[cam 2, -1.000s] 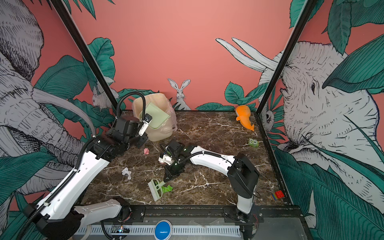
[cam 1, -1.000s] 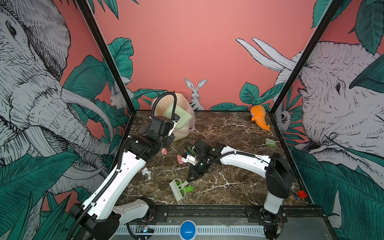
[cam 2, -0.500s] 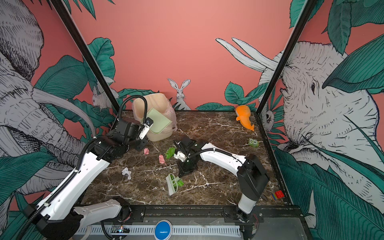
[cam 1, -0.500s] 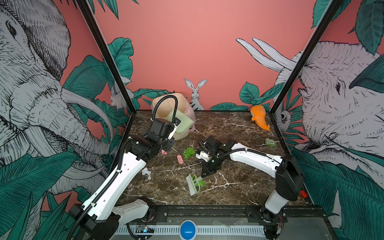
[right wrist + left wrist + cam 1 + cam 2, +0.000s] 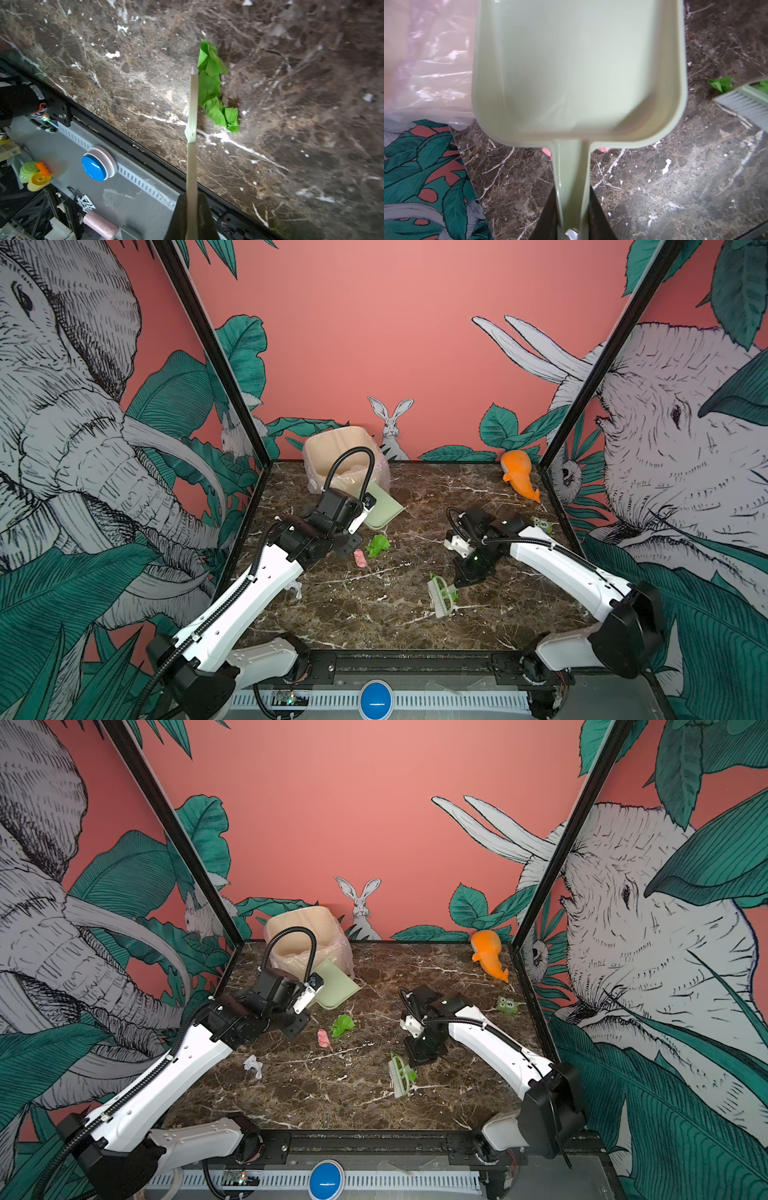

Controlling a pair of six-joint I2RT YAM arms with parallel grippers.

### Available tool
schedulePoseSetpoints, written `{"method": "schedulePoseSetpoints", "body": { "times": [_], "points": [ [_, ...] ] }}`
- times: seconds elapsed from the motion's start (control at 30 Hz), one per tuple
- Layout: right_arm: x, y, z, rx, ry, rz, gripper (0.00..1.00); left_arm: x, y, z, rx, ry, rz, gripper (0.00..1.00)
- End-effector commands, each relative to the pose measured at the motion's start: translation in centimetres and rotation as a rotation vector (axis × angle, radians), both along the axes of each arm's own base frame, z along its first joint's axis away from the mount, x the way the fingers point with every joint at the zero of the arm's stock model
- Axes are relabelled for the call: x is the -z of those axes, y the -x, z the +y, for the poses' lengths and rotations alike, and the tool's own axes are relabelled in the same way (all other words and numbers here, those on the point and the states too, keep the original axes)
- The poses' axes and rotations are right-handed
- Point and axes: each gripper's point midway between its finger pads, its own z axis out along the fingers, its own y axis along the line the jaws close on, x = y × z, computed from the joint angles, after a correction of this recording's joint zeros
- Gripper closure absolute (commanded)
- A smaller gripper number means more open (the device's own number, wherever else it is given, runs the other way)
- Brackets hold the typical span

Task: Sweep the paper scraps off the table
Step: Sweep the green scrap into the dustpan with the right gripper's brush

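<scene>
Brown marble with white veins makes up the table (image 5: 374,622), and the paper scraps (image 5: 378,545) lie scattered over its middle and left. A crumpled green scrap (image 5: 343,1025) sits just beside a pink scrap (image 5: 360,559), both close in front of the left arm's wrist. A white scrap (image 5: 253,1065) lies nearer the left edge, right by that arm's white link.

The left gripper (image 5: 572,212) is clamped on the handle of a pale green dustpan (image 5: 571,62). Its pan is empty and sits right beside the bagged bin (image 5: 332,448) at the back left.

The right gripper (image 5: 191,216) is pinched tight on the thin handle of a small brush (image 5: 440,597). The brush head is low over the table, front of centre, though I can't tell whether it touches. A second green wad (image 5: 212,91) is bunched right against the brush head.

An orange whale toy (image 5: 517,470) lies in the back right corner, and a little green toy (image 5: 507,1006) sits near the right edge.
</scene>
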Motion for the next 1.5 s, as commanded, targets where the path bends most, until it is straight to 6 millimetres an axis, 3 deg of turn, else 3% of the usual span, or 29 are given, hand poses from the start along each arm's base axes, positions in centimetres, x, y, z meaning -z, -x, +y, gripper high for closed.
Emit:
{"method": "schedulePoseSetpoints", "body": {
  "times": [0.0,0.23,0.37,0.53,1.0,1.47],
  "points": [
    [-0.7,1.0,-2.7,-0.029,0.095,-0.006,1.0,1.7,1.0,-0.9,0.016,0.012,0.071,0.91],
    [-3.7,0.8,-4.0,-0.006,0.101,-0.068,1.0,5.2,4.0,-4.8,0.131,0.008,0.179,0.91],
    [-5.7,0.3,-5.3,0.006,0.128,-0.121,1.0,7.4,5.5,-5.9,0.172,-0.019,0.236,0.92],
    [-6.5,-0.9,-7.3,0.022,0.193,-0.149,1.0,9.9,7.4,-7.0,0.235,-0.064,0.285,0.92],
    [-4.7,-5.2,-7.8,0.026,0.289,-0.169,1.0,14.2,10.7,-8.9,0.331,-0.151,0.327,0.92],
    [-2.5,-5.8,-7.3,-0.008,0.334,-0.131,1.0,16.3,11.7,-10.1,0.359,-0.184,0.315,0.93]
  ]
}}
